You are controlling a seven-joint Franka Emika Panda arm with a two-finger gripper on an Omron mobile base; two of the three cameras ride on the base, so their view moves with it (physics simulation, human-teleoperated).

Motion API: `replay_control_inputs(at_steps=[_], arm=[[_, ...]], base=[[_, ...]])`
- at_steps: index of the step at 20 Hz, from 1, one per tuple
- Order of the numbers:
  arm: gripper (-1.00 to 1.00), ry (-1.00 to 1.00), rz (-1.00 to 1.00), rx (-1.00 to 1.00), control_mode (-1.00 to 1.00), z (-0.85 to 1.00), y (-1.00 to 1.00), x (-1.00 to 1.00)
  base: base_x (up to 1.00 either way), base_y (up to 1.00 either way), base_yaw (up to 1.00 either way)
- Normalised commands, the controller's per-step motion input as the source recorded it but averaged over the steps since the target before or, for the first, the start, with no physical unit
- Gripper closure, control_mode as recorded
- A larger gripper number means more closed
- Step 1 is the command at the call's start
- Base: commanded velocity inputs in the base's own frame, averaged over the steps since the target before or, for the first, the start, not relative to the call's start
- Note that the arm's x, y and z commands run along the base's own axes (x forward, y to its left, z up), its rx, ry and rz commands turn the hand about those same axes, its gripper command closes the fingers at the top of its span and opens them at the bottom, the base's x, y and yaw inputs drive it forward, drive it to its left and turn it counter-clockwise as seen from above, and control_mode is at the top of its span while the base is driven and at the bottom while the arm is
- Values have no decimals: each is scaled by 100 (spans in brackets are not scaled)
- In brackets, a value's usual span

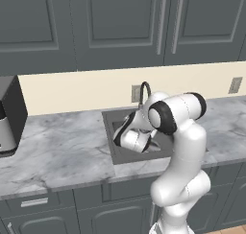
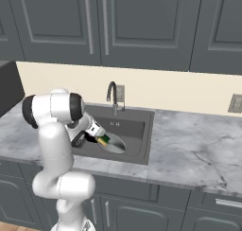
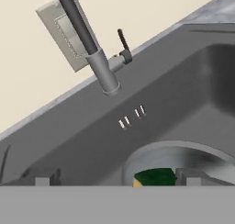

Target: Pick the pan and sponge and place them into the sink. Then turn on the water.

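Note:
The silver-grey pan (image 2: 117, 144) lies inside the dark sink (image 2: 143, 130), and the green and yellow sponge (image 2: 104, 140) rests in it. In the hand view the pan's rim (image 3: 176, 149) curves at the bottom with the sponge (image 3: 156, 177) just inside it. My gripper (image 3: 117, 178) hangs low over the basin, open, its fingertips (image 3: 43, 179) wide apart with nothing between them. It faces the sink's rear wall (image 3: 92, 131) and the faucet (image 3: 98, 67) with its small lever (image 3: 123, 42). The water is out of view.
The marble counter (image 2: 189, 145) runs on both sides of the sink. A wall outlet (image 3: 59, 32) sits behind the faucet (image 2: 112, 93). A dark appliance (image 1: 9, 115) stands at the far left. Cabinets (image 1: 120, 22) hang above.

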Motion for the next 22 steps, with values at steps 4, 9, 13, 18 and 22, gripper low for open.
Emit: replay_control_inputs(at_steps=[4,9,13,18,22], arm=[[-100,-9,1,-2,-100,29,20,-42],[-100,-10,2,-2,-100,23,17,-43],[-100,-10,2,-3,-100,28,11,-44],[-100,-10,3,-3,-100,36,3,-43],[-100,-7,2,0,-100,35,-1,-53]], base=[[0,0,0],[0,0,0],[0,0,0],[0,0,0],[0,0,0]])
